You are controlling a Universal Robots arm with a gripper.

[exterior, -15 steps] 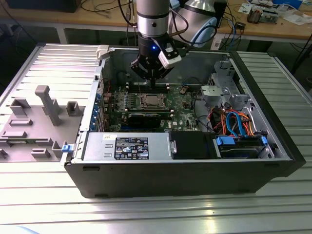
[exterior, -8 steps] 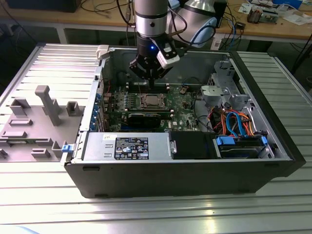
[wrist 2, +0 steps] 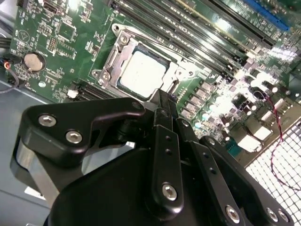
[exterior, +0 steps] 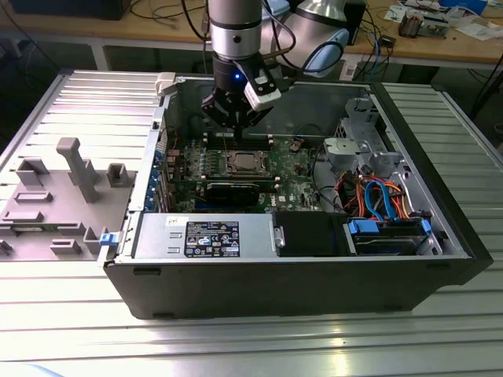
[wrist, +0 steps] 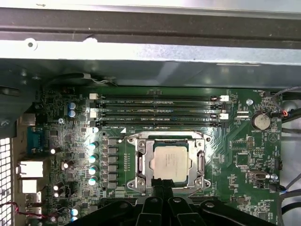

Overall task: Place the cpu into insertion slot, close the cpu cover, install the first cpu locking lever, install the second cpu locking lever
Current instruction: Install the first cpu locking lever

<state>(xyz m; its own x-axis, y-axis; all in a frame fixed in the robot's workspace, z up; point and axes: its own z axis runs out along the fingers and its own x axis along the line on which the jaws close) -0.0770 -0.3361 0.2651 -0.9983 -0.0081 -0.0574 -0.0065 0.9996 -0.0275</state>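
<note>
In the exterior view the gripper [exterior: 233,122] hangs inside the open computer case [exterior: 440,259], just above the cpu [exterior: 243,162]. A dark printed label [exterior: 211,239] sits on the power supply.

In the second wrist view the fingers [wrist 2: 164,141] are pressed together, with the tip at the socket's edge.

In the first wrist view the cpu sits in the insertion slot [wrist: 168,138], with the cpu cover [wrist: 198,162] lying flat around it.

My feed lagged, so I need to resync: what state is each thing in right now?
Cpu: lying flat in the slot.
Slot: filled.
Cover: down, framing the cpu.
Pincer: shut, tip at the cover's edge.
Case: open, side panel off.
</note>
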